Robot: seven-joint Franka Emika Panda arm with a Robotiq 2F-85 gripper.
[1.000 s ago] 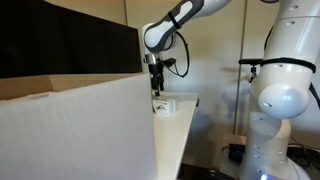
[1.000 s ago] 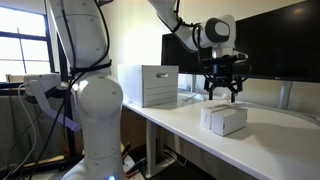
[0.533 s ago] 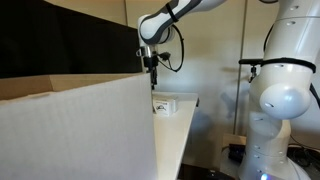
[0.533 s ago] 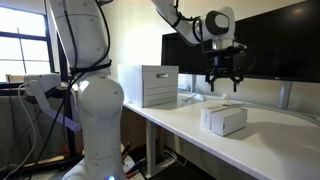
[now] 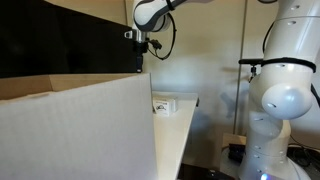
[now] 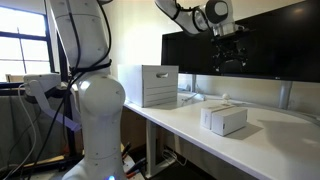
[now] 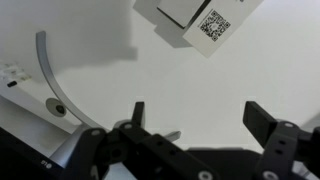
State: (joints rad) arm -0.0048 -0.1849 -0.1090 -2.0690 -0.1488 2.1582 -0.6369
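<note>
My gripper (image 6: 229, 62) hangs high above the white table (image 6: 180, 122), open and empty. Below it lies a small white box (image 6: 224, 119), well clear of the fingers. In the wrist view the two dark fingers (image 7: 261, 121) stand wide apart around bare tabletop, with the gripper (image 7: 198, 110) holding nothing. The box (image 7: 205, 20) with a QR label shows at the top edge of that view. In an exterior view the gripper (image 5: 143, 48) sits in front of the dark monitor, far above the box (image 5: 163, 104).
A larger white box (image 6: 148, 85) stands at the table's end. A dark monitor (image 6: 270, 40) lines the back, its curved grey foot (image 7: 45, 75) on the table. A big cardboard panel (image 5: 70, 130) blocks the foreground. The white base of my arm stands beside the table.
The gripper has risen up and sideways from just above the small white box to well above it, staying open. The box has not moved.
</note>
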